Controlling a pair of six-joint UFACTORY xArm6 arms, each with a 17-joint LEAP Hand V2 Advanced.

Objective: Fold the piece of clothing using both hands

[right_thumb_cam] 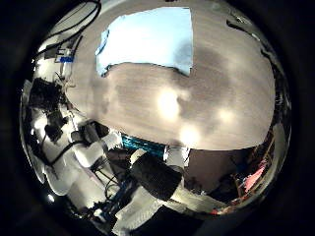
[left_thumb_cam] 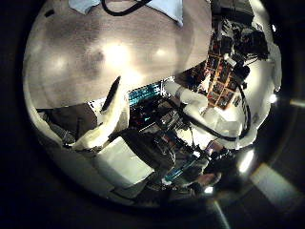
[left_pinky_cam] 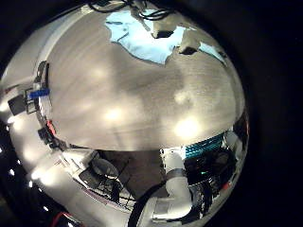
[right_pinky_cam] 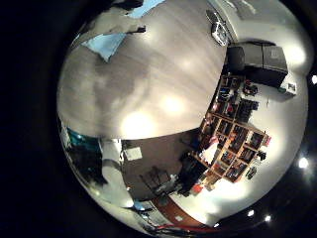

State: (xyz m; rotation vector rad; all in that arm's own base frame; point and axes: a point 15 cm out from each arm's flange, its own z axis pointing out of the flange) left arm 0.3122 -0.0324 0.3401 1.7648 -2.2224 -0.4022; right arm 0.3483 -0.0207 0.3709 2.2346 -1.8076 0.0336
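The piece of clothing (right_thumb_cam: 148, 39) lies spread flat on the wooden table (right_thumb_cam: 197, 108), with nothing on it in the right thumb side view. It shows small in every palm view, so both hands hang well above the table and away from it. In the left little finger side view, the left hand's (left_pinky_cam: 180, 38) fingers (left_pinky_cam: 166, 31) reach out at the view's edge in front of the clothing (left_pinky_cam: 137, 43), relaxed and holding nothing. An edge of the clothing (left_thumb_cam: 167, 8) and a corner (right_pinky_cam: 107, 43) also show. The right hand's fingers show at the upper left of the right little finger side view.
A robot arm (right_thumb_cam: 94, 152) stands beside the table's edge. Small fixtures (left_pinky_cam: 38, 95) sit along one table edge. Shelves full of things (right_pinky_cam: 233, 129) stand in the room beyond the table. A wide stretch of bare tabletop (left_pinky_cam: 133, 104) lies beside the clothing.
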